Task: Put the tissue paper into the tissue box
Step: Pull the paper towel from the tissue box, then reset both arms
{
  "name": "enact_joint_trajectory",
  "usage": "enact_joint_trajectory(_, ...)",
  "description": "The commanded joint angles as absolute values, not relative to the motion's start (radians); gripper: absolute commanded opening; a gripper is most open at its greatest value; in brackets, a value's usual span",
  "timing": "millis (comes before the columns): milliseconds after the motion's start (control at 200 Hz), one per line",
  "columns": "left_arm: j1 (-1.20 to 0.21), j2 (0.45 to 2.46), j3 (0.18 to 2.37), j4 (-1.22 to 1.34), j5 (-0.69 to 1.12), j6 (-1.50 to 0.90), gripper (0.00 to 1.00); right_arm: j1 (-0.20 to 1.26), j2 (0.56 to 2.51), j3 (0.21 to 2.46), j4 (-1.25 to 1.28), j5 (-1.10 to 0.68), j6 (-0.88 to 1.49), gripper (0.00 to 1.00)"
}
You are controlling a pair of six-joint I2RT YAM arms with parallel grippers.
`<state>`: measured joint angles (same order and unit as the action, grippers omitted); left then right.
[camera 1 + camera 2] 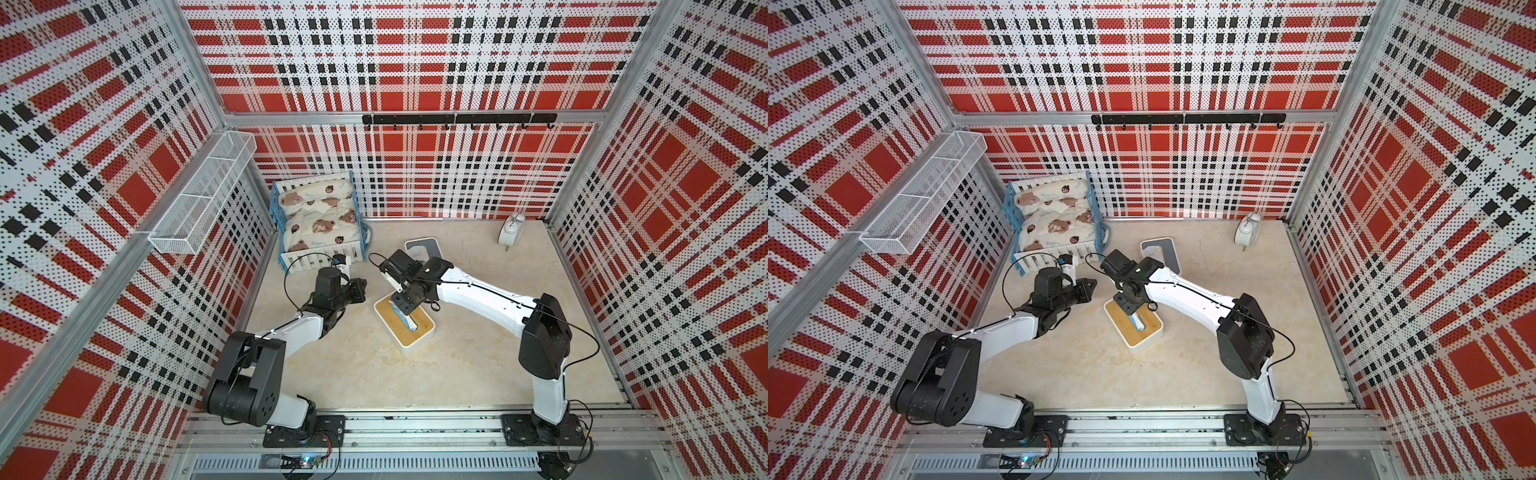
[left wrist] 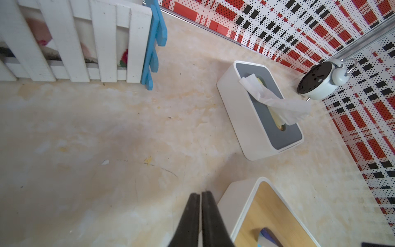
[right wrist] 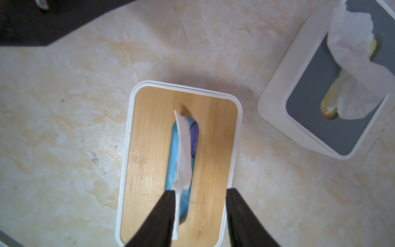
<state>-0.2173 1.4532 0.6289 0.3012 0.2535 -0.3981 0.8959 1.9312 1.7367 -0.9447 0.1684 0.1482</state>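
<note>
Near mid-table in both top views: white tissue box (image 1: 395, 328) with a wooden lid and a long slot along its top. Inside the slot, a blue pack (image 3: 174, 149). Rising out of the same slot, a thin white sheet of tissue paper (image 3: 183, 147), partly down in the box and partly standing above the lid.

Directly above the far end of that box, pointing down: right gripper (image 3: 201, 191), jaws apart, nothing clamped between them. Lower end of the sheet lying against the inner face of one finger (image 3: 164, 209), clear of the other.

Just left of the box, above the bare table (image 1: 353, 365): left gripper (image 2: 201, 195), fingers pressed together, empty.

Farther back, beyond the right gripper: second white tissue box (image 2: 241, 119) with a grey top, a crumpled tissue (image 2: 275, 102) sticking out of its slot and drooping over one side. Far right, close to the back wall: white alarm clock (image 1: 510, 232). Far left corner: toy bed (image 1: 318, 216) with white slats, blue frame and bear-print bedding.
</note>
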Motion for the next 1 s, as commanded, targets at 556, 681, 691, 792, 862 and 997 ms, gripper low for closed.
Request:
enact_joint_trajectory(556,-0.117,1.096,0.436,0.502,0.013,-0.444,0.28,0.375,1.276,1.152,-0.465,-0.027,0.245,0.75)
enact_joint_trajectory(681,-0.079,1.069,0.421,0.510,0.004,-0.427,0.35,0.275,1.208,1.071,-0.393,-0.048,0.239,0.76)
enact_joint_trajectory(691,-0.079,1.067,0.418,0.511,0.001,-0.425,0.35,0.270,1.204,1.065,-0.391,-0.052,0.239,0.76)
enact_joint_trajectory(792,-0.075,1.032,0.382,0.518,-0.024,-0.426,0.37,0.232,1.179,1.021,-0.366,-0.081,0.229,0.76)
enact_joint_trajectory(862,-0.072,1.005,0.354,0.524,-0.031,-0.442,0.37,0.223,1.159,0.977,-0.334,-0.067,0.220,0.76)
enact_joint_trajectory(997,-0.066,0.959,0.302,0.506,-0.001,-0.543,0.36,0.206,1.118,0.900,-0.292,-0.057,0.222,0.76)
